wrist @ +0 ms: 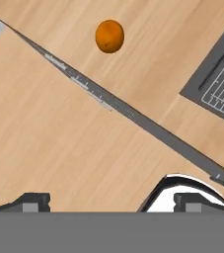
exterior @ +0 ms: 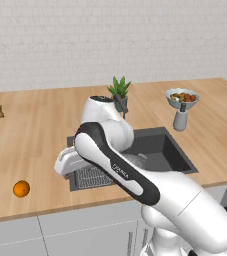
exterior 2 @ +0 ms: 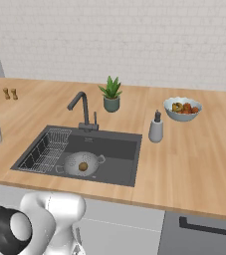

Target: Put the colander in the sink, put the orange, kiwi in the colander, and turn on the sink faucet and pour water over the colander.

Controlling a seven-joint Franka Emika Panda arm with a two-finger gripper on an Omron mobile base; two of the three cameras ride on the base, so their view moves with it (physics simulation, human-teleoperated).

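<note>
The orange [exterior: 21, 189] lies on the wooden counter left of the sink [exterior: 177, 150], near the front edge. In the hand view the orange [wrist: 109, 35] sits well ahead of my gripper [wrist: 113, 202], whose fingertips [wrist: 32, 201] stand wide apart and open with nothing between them. The white hand [exterior: 66, 161] hovers near the sink's left rim. The grey colander [exterior 2: 82, 163] stands in the sink [exterior 2: 114, 149] with the kiwi [exterior 2: 83, 167] inside it. Behind the basin rises the dark faucet [exterior 2: 83, 108], and I see no water running.
A wire rack [exterior 2: 47, 149] fills the sink's left part. A potted plant [exterior 2: 111, 94], soap dispenser [exterior 2: 156, 128] and fruit bowl [exterior 2: 182, 108] stand behind and right of the sink. Two small shakers [exterior 2: 10, 93] are at the far left. The counter's front edge [wrist: 113, 105] crosses the hand view diagonally.
</note>
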